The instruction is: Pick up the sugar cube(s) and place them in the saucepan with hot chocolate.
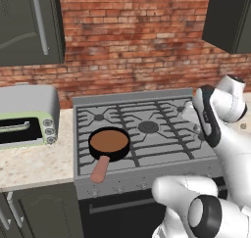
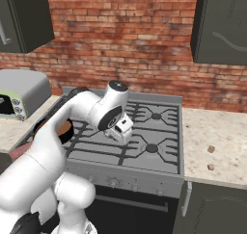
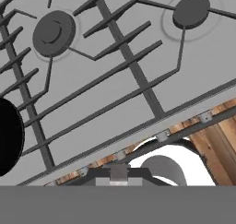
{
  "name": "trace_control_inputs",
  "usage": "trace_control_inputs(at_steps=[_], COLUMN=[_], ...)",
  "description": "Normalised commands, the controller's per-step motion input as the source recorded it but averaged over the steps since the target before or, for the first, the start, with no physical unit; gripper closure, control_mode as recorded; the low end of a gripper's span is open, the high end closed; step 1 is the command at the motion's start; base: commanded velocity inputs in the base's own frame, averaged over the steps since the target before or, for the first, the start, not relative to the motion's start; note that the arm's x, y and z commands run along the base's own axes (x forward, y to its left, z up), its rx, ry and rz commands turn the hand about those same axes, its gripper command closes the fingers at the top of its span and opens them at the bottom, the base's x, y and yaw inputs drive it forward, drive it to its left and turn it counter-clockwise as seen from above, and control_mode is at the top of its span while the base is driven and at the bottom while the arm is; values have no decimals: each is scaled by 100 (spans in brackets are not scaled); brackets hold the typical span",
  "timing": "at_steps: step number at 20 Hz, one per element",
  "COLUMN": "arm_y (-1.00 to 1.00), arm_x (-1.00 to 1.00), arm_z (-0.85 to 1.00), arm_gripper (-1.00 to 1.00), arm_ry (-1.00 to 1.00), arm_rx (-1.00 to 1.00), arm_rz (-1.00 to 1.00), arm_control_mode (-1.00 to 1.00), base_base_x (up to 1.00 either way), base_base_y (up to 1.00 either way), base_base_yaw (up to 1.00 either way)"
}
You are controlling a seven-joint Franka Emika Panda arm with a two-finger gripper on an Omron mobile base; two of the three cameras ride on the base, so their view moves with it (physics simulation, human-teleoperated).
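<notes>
While poised above the stove: arm bent over the right half of the cooktop, wrist turned down.
Gripper (image 2: 124, 132): jaws closed, nothing held, hanging over the grates between the burners.
Saucepan with hot chocolate (image 1: 109, 143): on the front-left burner, brown liquid inside, salmon-pink handle (image 1: 99, 169) pointing toward the front edge of the stove.
Sugar cubes (image 2: 211, 149): two small brownish pieces on the counter right of the stove, one nearer the front edge (image 2: 210, 167); well apart from the saucepan.
Stove (image 1: 147, 149): grey cooktop with dark grates, knobs along the front panel.
Toaster oven (image 1: 27, 115): pale green front, on the counter left of the stove.
Counter (image 2: 217, 132): speckled beige, on both sides of the stove.
Backdrop: red brick wall (image 1: 132, 41), dark cabinets above.
</notes>
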Motion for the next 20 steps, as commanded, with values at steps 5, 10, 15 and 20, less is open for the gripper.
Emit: trace_control_inputs(at_steps=[5,10,15,20], arm_y=[95,71,52,34], arm_x=[0,0,2,11], arm_z=[11,0,0,15], arm_gripper=[100,100,100,100], arm_ry=[0,0,0,2], arm_rx=[0,0,-1,-6], arm_rz=[13,18,29,35], arm_control_mode=[-100,-100,-100,-100], base_base_x=[0,0,0,0], base_base_y=[0,0,0,0], base_base_yaw=[0,0,0,0])
